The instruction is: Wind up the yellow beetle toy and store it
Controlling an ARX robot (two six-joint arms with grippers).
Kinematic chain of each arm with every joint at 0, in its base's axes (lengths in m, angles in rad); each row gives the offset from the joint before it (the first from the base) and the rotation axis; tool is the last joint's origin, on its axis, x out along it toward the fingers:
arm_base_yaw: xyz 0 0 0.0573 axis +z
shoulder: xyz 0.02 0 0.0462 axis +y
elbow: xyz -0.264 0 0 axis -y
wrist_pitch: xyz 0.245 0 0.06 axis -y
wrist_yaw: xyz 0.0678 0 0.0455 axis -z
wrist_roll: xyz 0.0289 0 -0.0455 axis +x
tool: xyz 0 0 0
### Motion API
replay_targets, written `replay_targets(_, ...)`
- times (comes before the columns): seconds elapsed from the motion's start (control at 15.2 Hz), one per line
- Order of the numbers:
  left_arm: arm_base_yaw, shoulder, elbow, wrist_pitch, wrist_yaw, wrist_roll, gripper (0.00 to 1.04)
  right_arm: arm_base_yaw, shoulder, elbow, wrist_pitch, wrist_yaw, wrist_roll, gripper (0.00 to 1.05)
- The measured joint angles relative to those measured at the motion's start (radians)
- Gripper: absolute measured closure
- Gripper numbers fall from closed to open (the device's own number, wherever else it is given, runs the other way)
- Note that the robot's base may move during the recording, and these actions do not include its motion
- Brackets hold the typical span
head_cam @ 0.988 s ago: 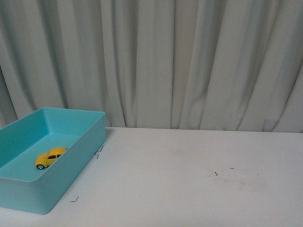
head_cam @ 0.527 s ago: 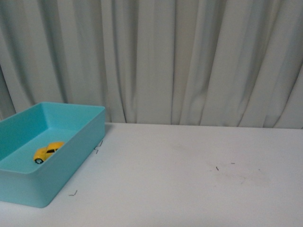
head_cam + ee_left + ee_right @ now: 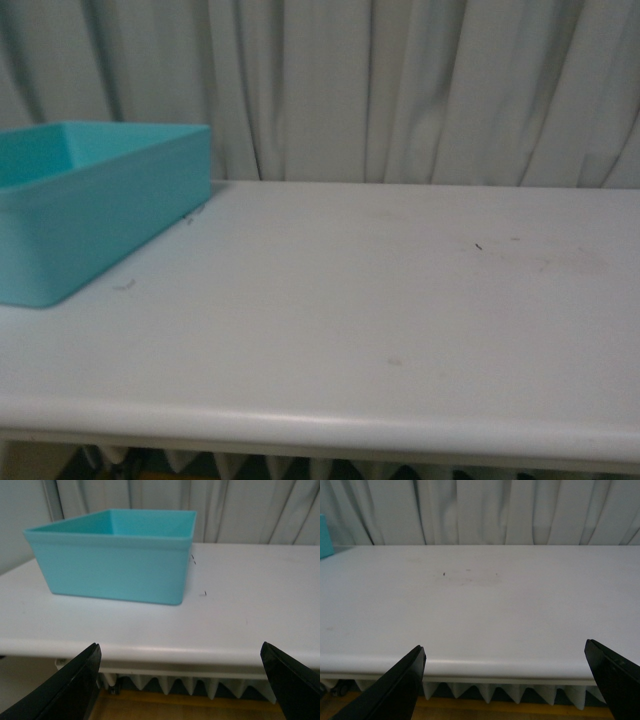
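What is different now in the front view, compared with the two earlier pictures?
The front view now looks from lower down: the teal bin shows its outer wall and the upper part of its inner walls, but not its floor, so the yellow beetle toy, seen lying inside it before, is hidden. The table's front edge has come into sight. Bin, table and curtain otherwise look the same.

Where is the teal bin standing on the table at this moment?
In the front view the teal bin stands at the far left of the white table, close to the curtain. Its floor is hidden from all views.
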Motion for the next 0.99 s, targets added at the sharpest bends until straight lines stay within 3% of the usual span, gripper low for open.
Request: replay_targets(0.99, 0.000, 0.000, 0.000, -0.004, 0.000, 0.001, 0.07, 0.000, 0.000, 0.000, -0.003, 0.000, 0.001, 0.07)
